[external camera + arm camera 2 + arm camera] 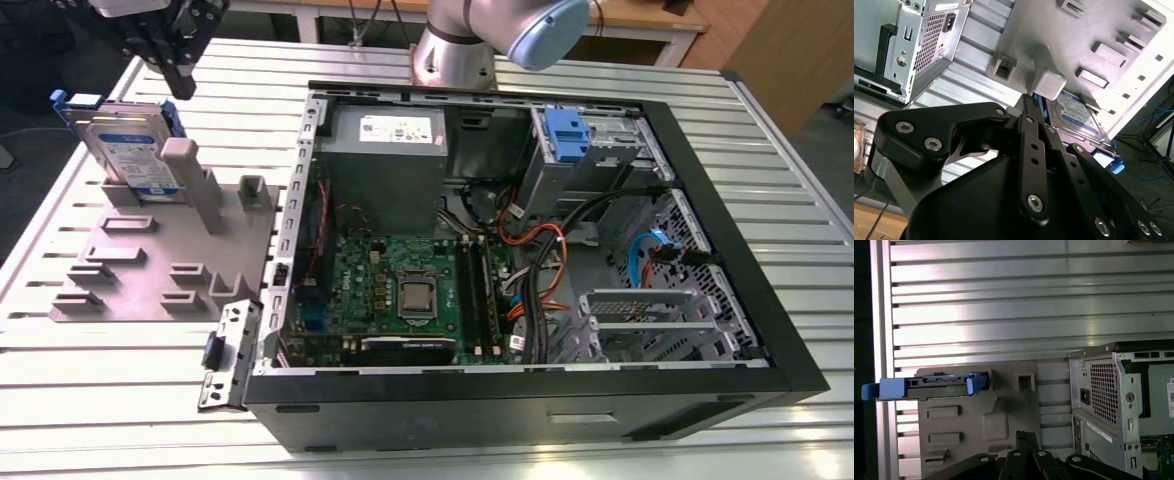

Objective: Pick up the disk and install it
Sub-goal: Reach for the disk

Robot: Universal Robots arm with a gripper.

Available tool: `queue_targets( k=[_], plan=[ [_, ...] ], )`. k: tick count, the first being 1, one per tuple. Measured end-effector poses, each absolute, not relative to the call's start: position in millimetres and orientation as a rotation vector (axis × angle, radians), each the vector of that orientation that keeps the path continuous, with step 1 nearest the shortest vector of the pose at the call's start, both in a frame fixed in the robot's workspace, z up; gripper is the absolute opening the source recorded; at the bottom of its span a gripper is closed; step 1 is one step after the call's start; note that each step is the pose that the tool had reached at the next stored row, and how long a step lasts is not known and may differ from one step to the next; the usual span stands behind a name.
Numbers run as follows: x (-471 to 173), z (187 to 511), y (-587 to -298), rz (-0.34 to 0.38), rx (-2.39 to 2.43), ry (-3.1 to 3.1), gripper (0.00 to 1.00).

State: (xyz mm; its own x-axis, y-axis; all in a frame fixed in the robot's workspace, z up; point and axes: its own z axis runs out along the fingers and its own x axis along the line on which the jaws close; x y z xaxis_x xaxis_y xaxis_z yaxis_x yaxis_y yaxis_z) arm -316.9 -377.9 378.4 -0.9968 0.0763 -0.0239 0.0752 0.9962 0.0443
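One disk (131, 150) is standing on edge in a grey holder (147, 270) on the counter (80, 400), at ten o'clock from the open computer case (534, 400) in the exterior view; the gripper (180, 86) is hovering at its one o'clock, jaws drawn narrow, gripping nothing.

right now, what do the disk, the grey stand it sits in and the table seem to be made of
The disk looks metal-bodied, going by its silvery sheen, with a paper-like white-and-blue label. Its blue side rails look like glossy moulded plastic.
The grey stand is probably matte plastic: uniform dull grey with blocky moulded shapes.
The table is likely aluminium: ribbed slats with a bright brushed shine.
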Motion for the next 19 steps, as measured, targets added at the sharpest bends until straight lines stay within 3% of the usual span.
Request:
queue_targets(
  k=[19],
  plan=[
    [-352.6,376.8,-373.2,0.068,0.118,3.113,0.11]
  ],
)
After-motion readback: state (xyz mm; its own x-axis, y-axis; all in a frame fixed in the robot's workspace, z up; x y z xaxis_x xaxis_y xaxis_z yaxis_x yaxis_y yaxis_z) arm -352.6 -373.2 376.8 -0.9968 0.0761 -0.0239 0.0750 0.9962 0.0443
